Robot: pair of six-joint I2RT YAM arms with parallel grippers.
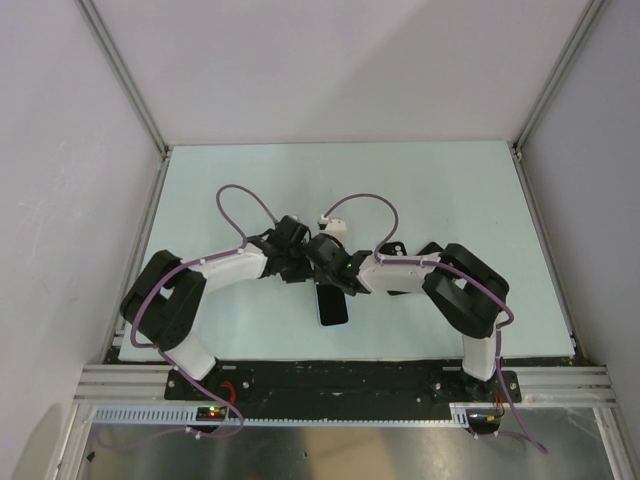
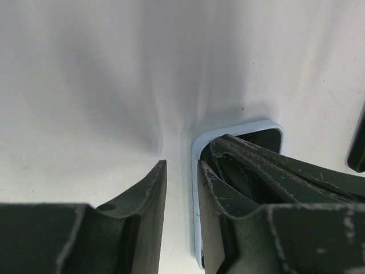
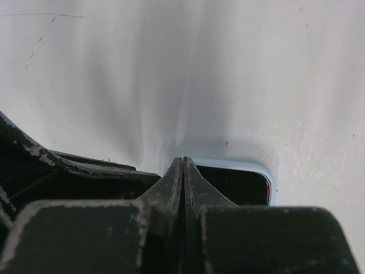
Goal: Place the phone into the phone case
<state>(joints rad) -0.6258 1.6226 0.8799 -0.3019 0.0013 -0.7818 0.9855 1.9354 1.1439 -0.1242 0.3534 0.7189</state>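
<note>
Where the jaws converge, the phone [image 1: 333,305] lies — beneath.

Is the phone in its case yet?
Nearly. At the corner in view, the dark phone sits inside the pale blue case. The right gripper, fingers shut, rests on it; the left gripper straddles the case's edge. To do: seating any corners I can't see.

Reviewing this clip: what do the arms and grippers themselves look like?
The left arm and right arm each have a white link shell between bulky black joint housings, with a purple cable looping alongside. A green light glows on the right arm. The left gripper and right gripper have matte black, wedge-shaped fingers, scuffed with pale scratches. No sleeves or printed markings show.
</note>
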